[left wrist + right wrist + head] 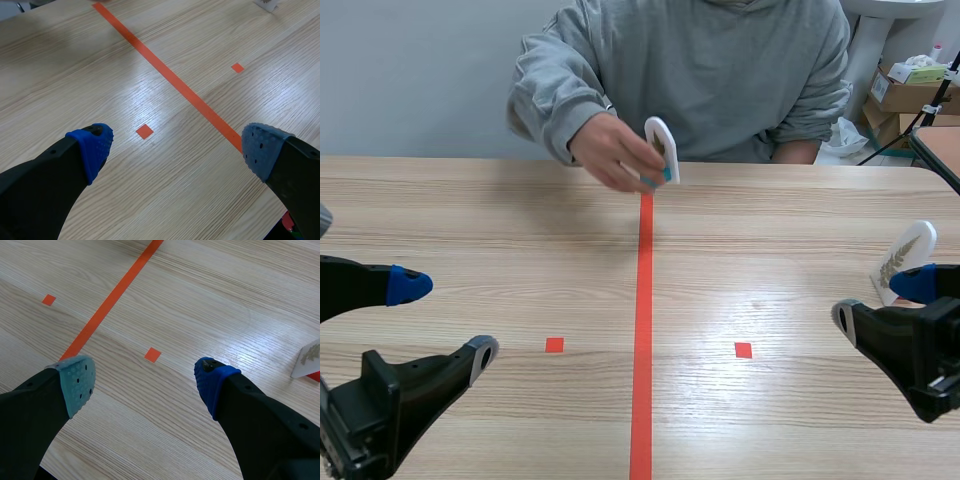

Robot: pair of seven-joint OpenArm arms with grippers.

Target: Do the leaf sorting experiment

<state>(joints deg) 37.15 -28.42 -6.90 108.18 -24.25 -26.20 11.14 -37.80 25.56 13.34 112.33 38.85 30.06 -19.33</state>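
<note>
At the upper middle of the scene view, a person's hand [612, 152] pinches a white leaf card [661, 145] over the far end of the orange-red tape line [644, 300]. This card stands with its rounded end up and its long axis near vertical. It is turned almost edge-on, so its leaf print is hard to make out, and the fingers hide its lower part.

At the right edge a second leaf card [905, 258] stands on the table [520, 250], leaning toward the upper right. Its greenish sprig runs along the long axis, and its foot is just left of the right arm's blue fingertip. The right wrist view shows only a cut-off corner of it [310, 356], beside the jaws.

The right arm's jaws are wide apart, holding nothing. The left arm [370, 405], at lower left, also has its jaws wide apart.
</note>
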